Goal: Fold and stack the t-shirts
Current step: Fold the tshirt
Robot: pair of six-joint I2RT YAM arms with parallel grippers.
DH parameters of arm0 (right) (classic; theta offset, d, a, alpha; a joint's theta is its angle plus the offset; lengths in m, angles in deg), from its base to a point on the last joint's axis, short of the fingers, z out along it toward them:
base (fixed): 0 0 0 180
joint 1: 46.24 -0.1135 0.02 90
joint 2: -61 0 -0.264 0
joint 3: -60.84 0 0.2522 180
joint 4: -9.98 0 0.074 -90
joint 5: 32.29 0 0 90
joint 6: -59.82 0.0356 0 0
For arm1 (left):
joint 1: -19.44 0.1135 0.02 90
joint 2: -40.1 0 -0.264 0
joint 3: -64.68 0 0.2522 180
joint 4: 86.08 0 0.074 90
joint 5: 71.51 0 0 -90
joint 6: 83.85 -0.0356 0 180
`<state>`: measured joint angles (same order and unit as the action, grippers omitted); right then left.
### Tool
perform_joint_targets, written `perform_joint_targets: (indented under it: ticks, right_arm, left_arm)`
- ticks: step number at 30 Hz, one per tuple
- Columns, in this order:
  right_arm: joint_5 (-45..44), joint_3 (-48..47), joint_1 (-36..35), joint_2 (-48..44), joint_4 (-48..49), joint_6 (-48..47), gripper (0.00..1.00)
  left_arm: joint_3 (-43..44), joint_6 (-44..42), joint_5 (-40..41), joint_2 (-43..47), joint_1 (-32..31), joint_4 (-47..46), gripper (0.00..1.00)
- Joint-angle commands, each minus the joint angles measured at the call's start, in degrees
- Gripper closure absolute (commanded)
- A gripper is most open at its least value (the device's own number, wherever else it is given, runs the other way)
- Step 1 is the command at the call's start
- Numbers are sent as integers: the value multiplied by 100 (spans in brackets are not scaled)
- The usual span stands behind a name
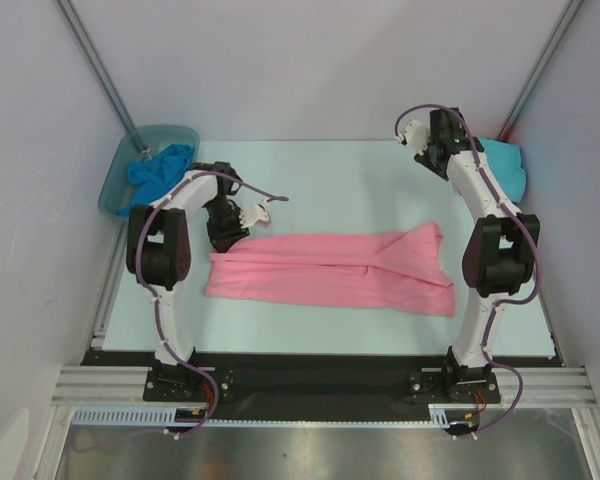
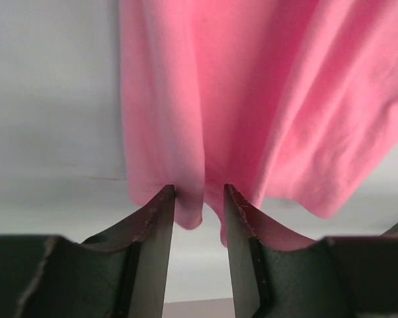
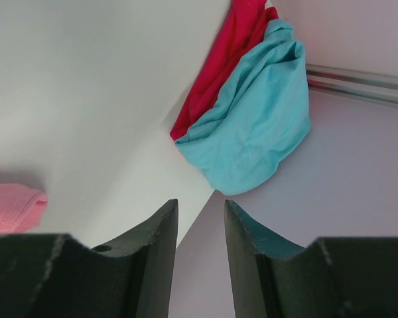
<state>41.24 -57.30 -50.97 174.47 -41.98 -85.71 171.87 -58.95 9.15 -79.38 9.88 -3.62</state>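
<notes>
A long folded pink t-shirt (image 1: 330,272) lies across the middle of the table. My left gripper (image 1: 223,241) hangs over its upper left corner. In the left wrist view the pink t-shirt (image 2: 265,99) covers the upper middle and right, and the left gripper (image 2: 199,189) is open, a lobe of the hem reaching between its tips. My right gripper (image 1: 438,155) is raised at the back right, open and empty (image 3: 200,202). Ahead of it lie a turquoise t-shirt (image 3: 252,132) and a red t-shirt (image 3: 225,59). The turquoise t-shirt (image 1: 505,165) lies at the table's right edge. A blue t-shirt (image 1: 160,168) is bunched up in the tub.
A translucent grey-blue plastic tub (image 1: 117,185) stands at the back left corner. White walls close in the table on three sides. A metal rail (image 3: 358,83) runs along the wall behind the turquoise t-shirt. A corner of the pink t-shirt (image 3: 13,205) shows in the right wrist view.
</notes>
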Motion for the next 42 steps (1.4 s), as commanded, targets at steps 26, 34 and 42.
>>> perform_joint_targets:
  ticks: [26,34,42]
  right_arm:
    - [-146,-153,16,96,233,7,82]
    - [-173,-171,34,158,313,-2,81]
    - [-164,-188,16,175,313,-2,82]
  left_arm:
    - [-141,-213,-235,839,-221,336,89]
    - [-53,-371,-68,865,-221,486,100]
    - [140,-126,-15,435,-178,275,100]
